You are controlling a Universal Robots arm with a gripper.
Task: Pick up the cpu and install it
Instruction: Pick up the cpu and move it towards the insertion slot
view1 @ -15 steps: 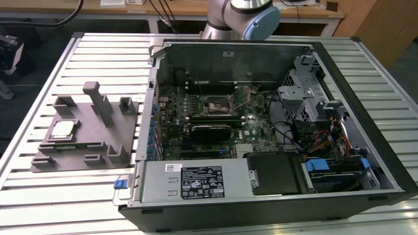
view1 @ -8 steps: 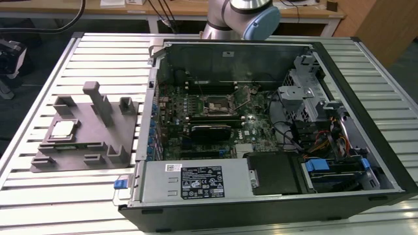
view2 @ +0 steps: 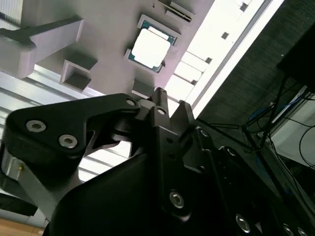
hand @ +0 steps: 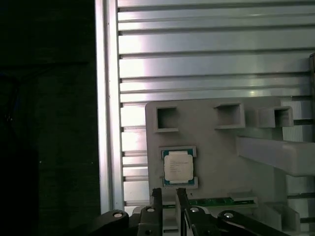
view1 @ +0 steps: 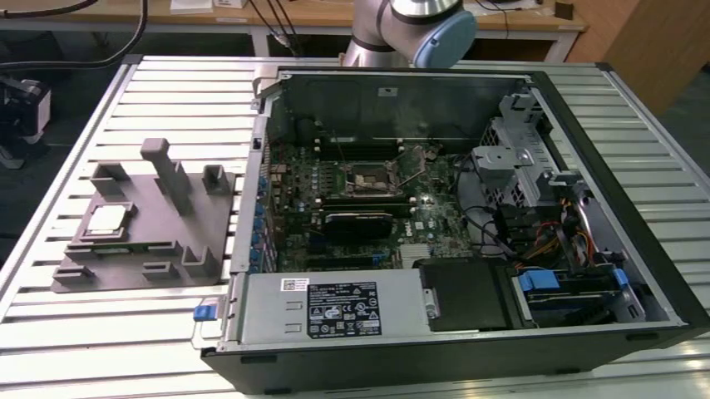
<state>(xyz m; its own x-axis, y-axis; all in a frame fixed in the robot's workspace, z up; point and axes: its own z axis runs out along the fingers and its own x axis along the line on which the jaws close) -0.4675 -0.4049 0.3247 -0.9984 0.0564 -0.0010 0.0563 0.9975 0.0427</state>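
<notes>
The cpu (view1: 108,219), a small square chip with a pale silver top, lies flat in a recess of the grey tray (view1: 150,253) at the exterior view's left. In both wrist views my gripper (view2: 172,101) (hand: 169,194) hangs above the tray, a short way off to one side of the cpu (view2: 150,48) (hand: 178,167) and not touching it. Its fingers stand a narrow gap apart with nothing between them. The black-framed socket (view1: 367,177) sits on the motherboard inside the open computer case (view1: 621,166).
The tray (hand: 221,157) carries raised grey blocks (view1: 155,158) and empty pockets (hand: 167,118) around the cpu. A slatted metal table (view1: 111,332) holds tray and case. The arm's base (view1: 411,29) stands behind the case. A power supply (view1: 332,307), cables and drive cage crowd the case.
</notes>
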